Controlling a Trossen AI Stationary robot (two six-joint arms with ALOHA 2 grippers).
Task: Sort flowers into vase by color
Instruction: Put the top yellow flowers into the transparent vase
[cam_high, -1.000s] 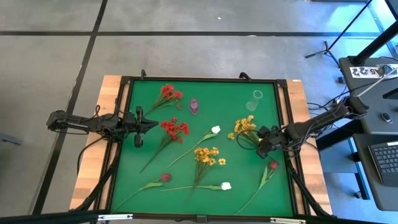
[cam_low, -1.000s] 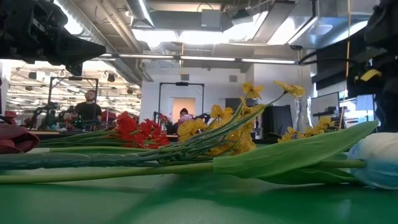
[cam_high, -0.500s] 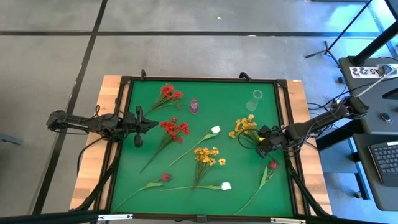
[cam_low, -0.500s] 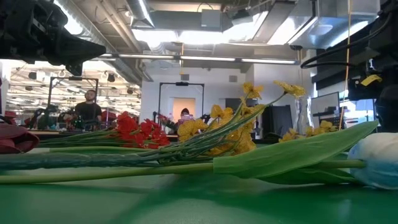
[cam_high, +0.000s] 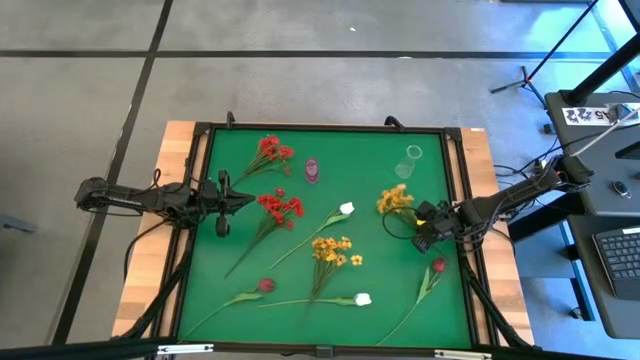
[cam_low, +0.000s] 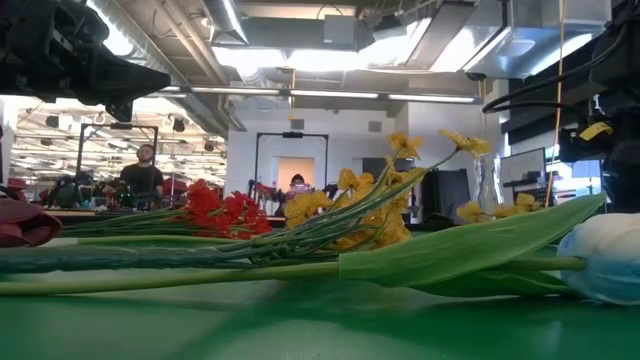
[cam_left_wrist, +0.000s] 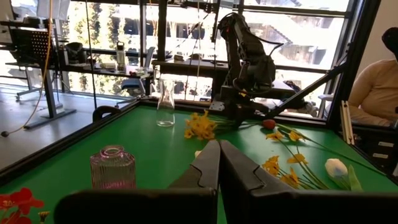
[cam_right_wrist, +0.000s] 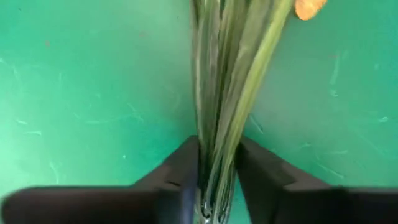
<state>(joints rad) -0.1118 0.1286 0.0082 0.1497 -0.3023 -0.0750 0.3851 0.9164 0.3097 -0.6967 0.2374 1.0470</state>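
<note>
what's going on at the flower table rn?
The right gripper is closed around the green stems of a yellow-orange clustered spray near the right edge of the green mat. The left gripper waits shut at the mat's left side. The clear glass vase and small pink glass vase stand empty; the other flowers lie loose on the mat.

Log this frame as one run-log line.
right gripper: shut on yellow spray's stems | left gripper: shut, waiting at left edge | vases: empty

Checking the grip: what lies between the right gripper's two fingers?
The right gripper has the green stems of the yellow spray between its fingers, seen in the right wrist view.
</note>
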